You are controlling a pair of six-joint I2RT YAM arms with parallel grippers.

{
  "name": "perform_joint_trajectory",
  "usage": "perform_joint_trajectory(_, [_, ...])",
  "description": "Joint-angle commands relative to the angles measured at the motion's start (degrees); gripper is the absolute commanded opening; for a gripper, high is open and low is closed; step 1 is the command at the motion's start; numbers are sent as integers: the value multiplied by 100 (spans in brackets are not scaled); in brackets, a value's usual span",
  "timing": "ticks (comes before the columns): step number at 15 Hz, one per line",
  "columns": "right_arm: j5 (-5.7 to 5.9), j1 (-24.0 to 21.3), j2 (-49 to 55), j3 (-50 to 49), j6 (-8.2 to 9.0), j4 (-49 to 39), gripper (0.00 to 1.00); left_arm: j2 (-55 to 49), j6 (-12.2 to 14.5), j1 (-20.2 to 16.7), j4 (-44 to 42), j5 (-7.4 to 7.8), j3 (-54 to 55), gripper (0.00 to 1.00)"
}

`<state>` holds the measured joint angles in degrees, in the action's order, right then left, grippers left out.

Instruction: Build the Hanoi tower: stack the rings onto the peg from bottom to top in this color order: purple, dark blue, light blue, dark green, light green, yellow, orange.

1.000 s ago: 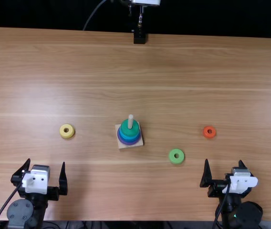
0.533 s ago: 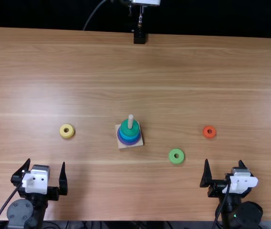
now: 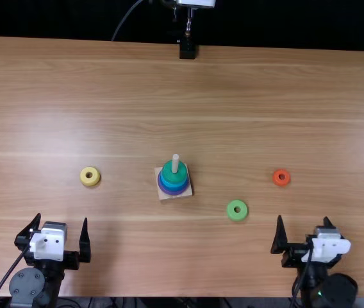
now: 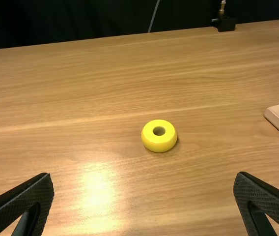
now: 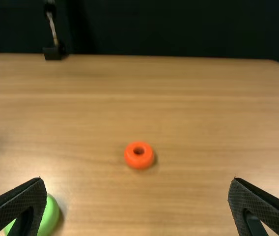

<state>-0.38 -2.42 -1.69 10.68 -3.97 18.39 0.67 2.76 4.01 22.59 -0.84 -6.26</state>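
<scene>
next is the light green ring (image 3: 237,202), flat on the counter (image 3: 233,115), right of the base (image 3: 164,196) and a bit nearer. Right-arm job, I'd say: its jaws are wide, nothing in them; left arm's jaws same. Centre over the ring, drop straight, close low on the rim, lift level past the tip of the peg (image 3: 175,163). Line hole up with peg, lower till it seats on the dark green ring (image 3: 168,176), then open; side push could skid the base. Count: 1 peg, 1 base, 3 loose rings (light green, yellow ring (image 3: 90,182) left, orange ring (image 3: 281,183) right), 4 stacked by the look of it, 2 sets of jaws
</scene>
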Motion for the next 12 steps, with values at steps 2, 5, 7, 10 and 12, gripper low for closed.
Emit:
perform_joint_trajectory(2, [70,-49,-762,1798,49,-93,100,-67,19,-67,420,105,626,100])
perform_joint_trajectory(5, [49,48,-2239,3538,28,-51,100,-67,19,-67,420,105,626,100])
perform_joint_trajectory(7, [28,637,-3496,4285,38,382,100,-67,19,-67,420,105,626,100])
perform_joint_trajectory(10, [-4,1314,-4577,5006,59,2059,100,-67,19,-67,420,105,626,100])
perform_joint_trajectory(12, [-4,1797,-5543,5199,734,2512,100,-67,19,-67,431,105,626,100])
